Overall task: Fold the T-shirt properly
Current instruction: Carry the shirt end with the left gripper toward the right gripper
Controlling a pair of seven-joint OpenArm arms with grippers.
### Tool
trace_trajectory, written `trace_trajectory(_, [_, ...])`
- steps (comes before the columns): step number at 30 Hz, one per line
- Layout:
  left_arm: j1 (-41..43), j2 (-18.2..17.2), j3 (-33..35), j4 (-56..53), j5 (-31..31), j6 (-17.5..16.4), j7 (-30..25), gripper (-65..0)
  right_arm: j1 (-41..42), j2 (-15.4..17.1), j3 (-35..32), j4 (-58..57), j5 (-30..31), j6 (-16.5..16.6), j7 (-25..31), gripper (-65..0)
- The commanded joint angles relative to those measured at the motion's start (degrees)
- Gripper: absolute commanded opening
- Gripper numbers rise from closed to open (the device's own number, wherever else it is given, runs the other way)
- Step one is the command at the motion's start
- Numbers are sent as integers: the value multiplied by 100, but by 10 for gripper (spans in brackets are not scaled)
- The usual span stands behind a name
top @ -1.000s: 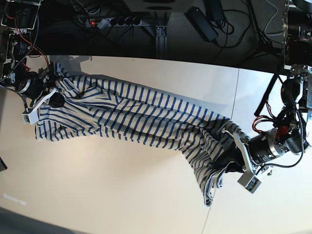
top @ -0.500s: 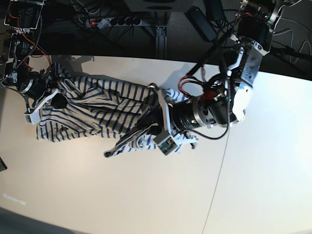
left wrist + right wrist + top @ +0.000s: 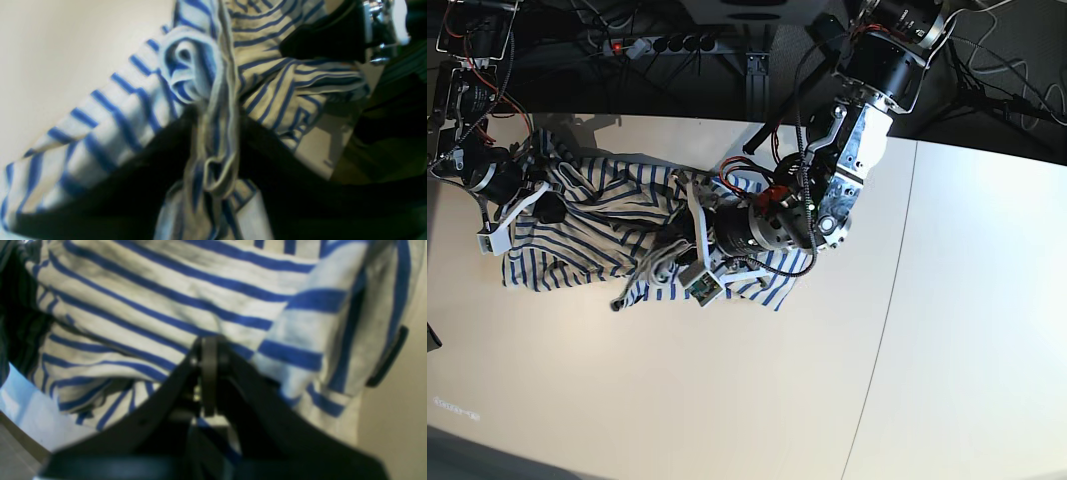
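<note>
The left gripper [image 3: 679,248] has carried its end of the T-shirt [image 3: 587,225] across the tabletop [image 3: 727,400] in the last second. That end lay stretched out far from the right gripper [image 3: 512,205], and it now sits doubled over close to that gripper. The long spread of cloth has become a short, layered heap, so the lengthwise fold looks made, though roughly.

In the left wrist view a twisted rope of hem runs between the left gripper's dark jaws. They seem to be parting, but the blur means I cannot tell whether the cloth is let go or still pinched. If it is letting go, the carried end is being laid down and the fold then needs flattening.

The right gripper is closed. Its wrist view shows the jaw tips together at a ridge of striped cloth, so it appears clamped on the T-shirt's far end, anchoring it.

The T-shirt is white with thin blue stripes, crumpled and ridged rather than flat. Measured from the right gripper, the bunched body reaches to just past the left gripper, where a loose flap spills onto the tabletop. A small dark tag [image 3: 614,305] pokes out at the heap's near edge.
</note>
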Motion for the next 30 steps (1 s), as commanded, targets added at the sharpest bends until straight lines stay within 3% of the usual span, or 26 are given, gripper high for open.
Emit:
trace_trajectory(1, [-114, 92, 103, 101, -94, -2, -140, -359, 13, 46, -7, 22, -122, 369, -153, -650])
trace_trajectory(6, [-101, 365, 538, 101, -83, 140, -138, -358, 20, 44, -7, 22, -120, 367, -140, -650])
trace_trajectory(11, [-120, 662, 509, 101, 186, 170, -94, -358, 15, 50, -4, 22, -66, 369, -155, -650])
trace_trajectory(17, [-136, 625, -293, 107, 439, 170, 20, -359, 28, 262, 13, 284, 566, 391, -190, -650])
trace_trajectory(22, [-131, 356, -1029, 111, -262, 162, 33, -359, 28, 306, 216, 1145, 581, 391, -313, -650])
trace_trajectory(25, [-133, 214, -1182, 111, -284, 144, 31, -359, 28, 354, 269, 1451, 581, 389, -522, -650])
trace_trajectory(26, [-146, 166, -1224, 111, -282, 144, 31, -359, 28, 391, 284, 1460, 579, 389, -538, -616])
trace_trajectory(28, [-164, 42, -1283, 111, -282, 144, 33, -359, 28, 481, 367, 1460, 514, 389, -485, -465])
trace_trajectory(30, [-162, -114, -1314, 111, -282, 144, 31, -359, 28, 629, 487, 1458, 199, 387, -350, -370])
